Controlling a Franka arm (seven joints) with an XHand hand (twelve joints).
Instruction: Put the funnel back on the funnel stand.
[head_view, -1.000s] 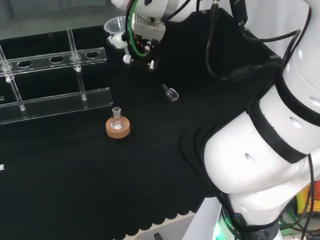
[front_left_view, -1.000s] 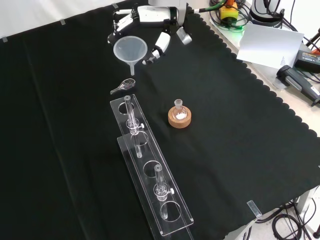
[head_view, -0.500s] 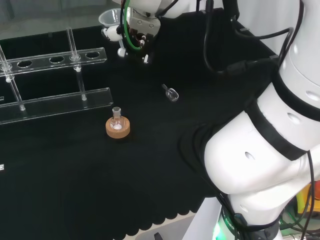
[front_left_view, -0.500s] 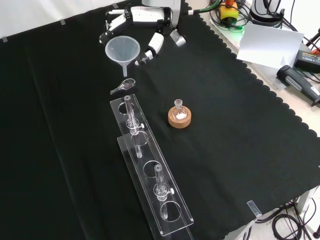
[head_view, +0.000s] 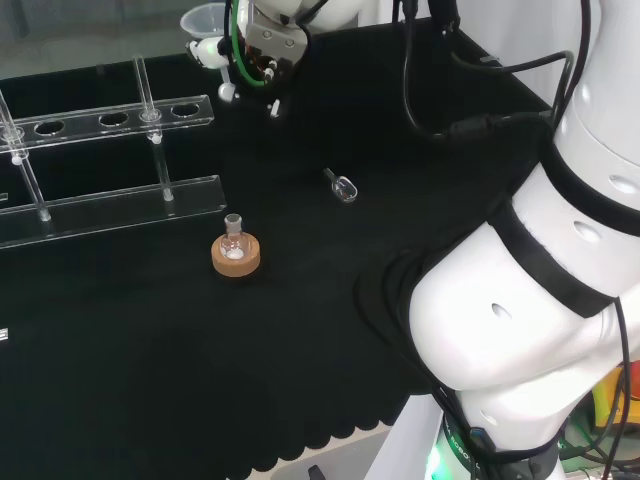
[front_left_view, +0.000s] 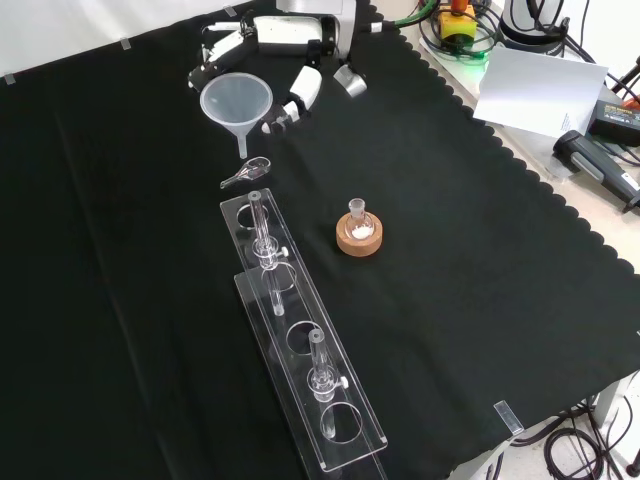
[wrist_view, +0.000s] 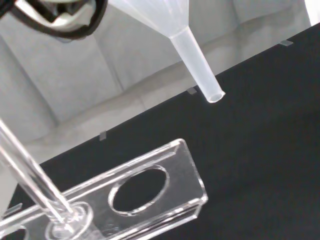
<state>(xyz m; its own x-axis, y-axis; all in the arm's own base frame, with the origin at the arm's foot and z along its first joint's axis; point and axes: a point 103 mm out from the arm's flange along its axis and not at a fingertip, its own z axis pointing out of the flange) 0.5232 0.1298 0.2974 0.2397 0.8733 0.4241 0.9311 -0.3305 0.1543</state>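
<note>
the fingers (front_left_view: 302, 88) are curled about the rim of the funnel (front_left_view: 237, 101), so the hand (front_left_view: 285, 35) carries it by the wide cone and leaves the spout free. this grasp suits the task: the spout must pass down through a hole, so nothing may obstruct it. in the front view the funnel hangs with its mouth up and its spout down and slightly tilted, clear of the surface (front_left_view: 480, 250), near the top of the view. in the wrist view the spout tip (wrist_view: 214, 95) is apart from the funnel stand (wrist_view: 150, 192), and the nearest round hole (wrist_view: 139, 189) in the top plate is not under it.

the funnel stand lies lengthwise in the front view, a clear plate with a row of holes carried on upright rods above a base strip. the end of the stand nearest the hand is the likely target, judged from the short travel left. the spout is not yet aligned, so the step in hand is the approach.

a small clear scoop (front_left_view: 244, 173) lies on the surface between the funnel and the stand end; the carry height keeps the spout above it. a small flask on a cork ring (front_left_view: 359, 233) stands well to one side of the stand, out of the path.
</note>
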